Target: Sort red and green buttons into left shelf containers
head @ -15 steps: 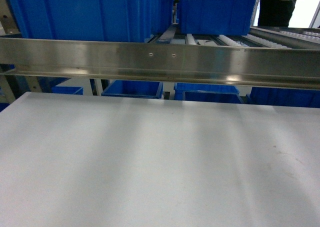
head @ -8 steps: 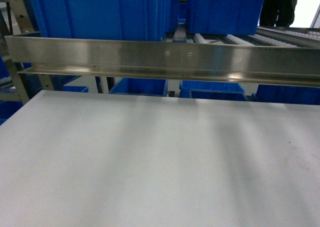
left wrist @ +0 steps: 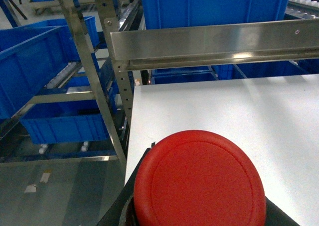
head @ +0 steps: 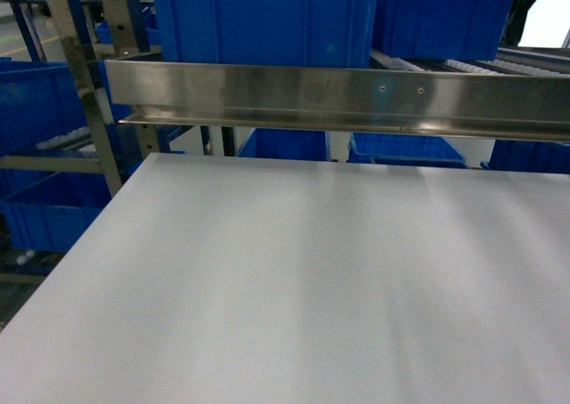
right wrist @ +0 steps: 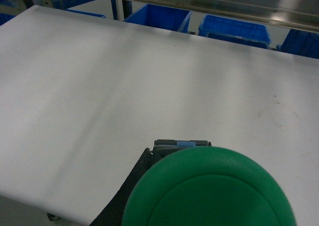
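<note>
Up close, gripped a red button (left wrist: 199,178) in the left gripper (left wrist: 199,212); filled the left wrist view from 5 to 7 o'clock with its round cap, dark finger edges just showing at both sides below it. Hung over the left edge of a white table (left wrist: 239,106), with grey floor visible at 8 o'clock.

Likewise gripped a green button (right wrist: 209,191) in the right gripper (right wrist: 209,217); crowded the right wrist view at 6 o'clock with the cap, a sliver of black body and a blue patch peeking out at 12 o'clock of the cap. Sat above the near edge of the table.

Showed neither arm nor button in the head view: only the table spreading from the centre down to 6 o'clock, and a steel rail (head: 338,97) running across just beyond it. Stood one tall blue bin (head: 267,12) behind the rail at 12 o'clock. Held more blue bins (head: 36,101) on a metal rack (head: 85,84) at 9 o'clock, stacked on two levels, well apart from both buttons. Glimpsed further bins under the rail, at 1 to 3 o'clock.
</note>
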Motion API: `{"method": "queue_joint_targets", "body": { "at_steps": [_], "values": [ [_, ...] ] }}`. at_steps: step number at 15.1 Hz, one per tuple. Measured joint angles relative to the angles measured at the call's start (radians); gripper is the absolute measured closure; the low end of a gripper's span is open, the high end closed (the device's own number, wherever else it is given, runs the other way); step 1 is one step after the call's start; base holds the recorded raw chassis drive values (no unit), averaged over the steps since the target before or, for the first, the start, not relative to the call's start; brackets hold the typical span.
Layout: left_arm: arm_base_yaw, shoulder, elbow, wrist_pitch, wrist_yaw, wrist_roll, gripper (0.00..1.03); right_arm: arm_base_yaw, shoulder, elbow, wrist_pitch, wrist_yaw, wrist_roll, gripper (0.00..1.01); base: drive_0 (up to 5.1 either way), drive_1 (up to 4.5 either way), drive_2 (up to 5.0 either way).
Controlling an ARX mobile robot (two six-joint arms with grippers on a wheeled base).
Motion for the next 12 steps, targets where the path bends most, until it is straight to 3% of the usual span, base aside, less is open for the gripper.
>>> {"method": "queue_joint_targets", "body": {
  "at_steps": [12],
  "values": [
    [0.0, 0.001, 0.0, 0.002, 0.0, 0.0, 0.78, 0.0, 0.0, 0.0, 0.001, 0.0, 0.0, 0.75, -4.7, 1.0, 3.7]
  ]
}}
